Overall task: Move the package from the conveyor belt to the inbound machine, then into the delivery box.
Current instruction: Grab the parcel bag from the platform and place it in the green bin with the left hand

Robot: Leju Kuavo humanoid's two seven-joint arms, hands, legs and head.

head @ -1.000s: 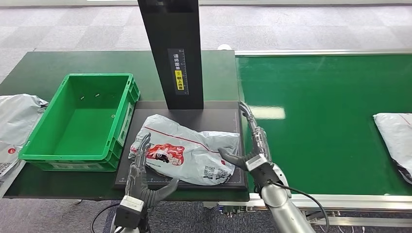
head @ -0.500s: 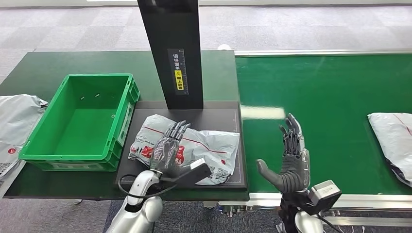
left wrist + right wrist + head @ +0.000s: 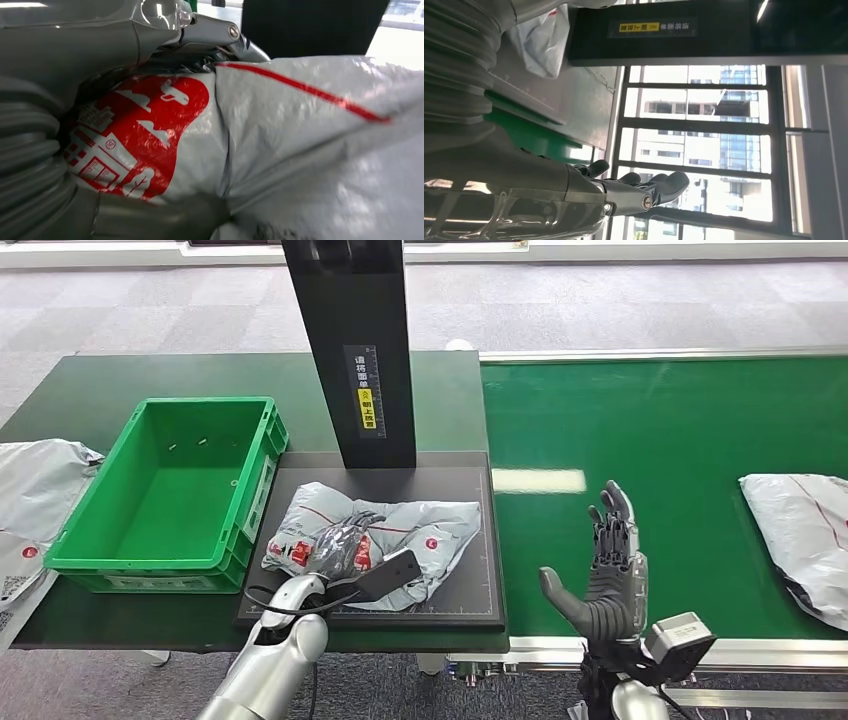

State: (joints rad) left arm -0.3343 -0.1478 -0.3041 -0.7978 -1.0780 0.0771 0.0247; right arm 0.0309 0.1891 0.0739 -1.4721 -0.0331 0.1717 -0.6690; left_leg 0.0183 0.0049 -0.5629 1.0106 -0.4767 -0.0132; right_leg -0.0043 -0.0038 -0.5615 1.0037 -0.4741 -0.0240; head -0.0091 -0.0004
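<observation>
With my left hand (image 3: 343, 545) laid over the crumpled grey plastic mailer with the red print (image 3: 415, 540) on the black inbound machine platform (image 3: 487, 540), fingers closing, and my right hand (image 3: 606, 575) spread empty above the green conveyor belt (image 3: 660, 430), I judge the next move is lifting it into the green plastic crate (image 3: 160, 480).

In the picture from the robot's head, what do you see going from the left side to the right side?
Grey bag at the edge → green box → package under the left hand → right hand → grey bag on the belt.
</observation>
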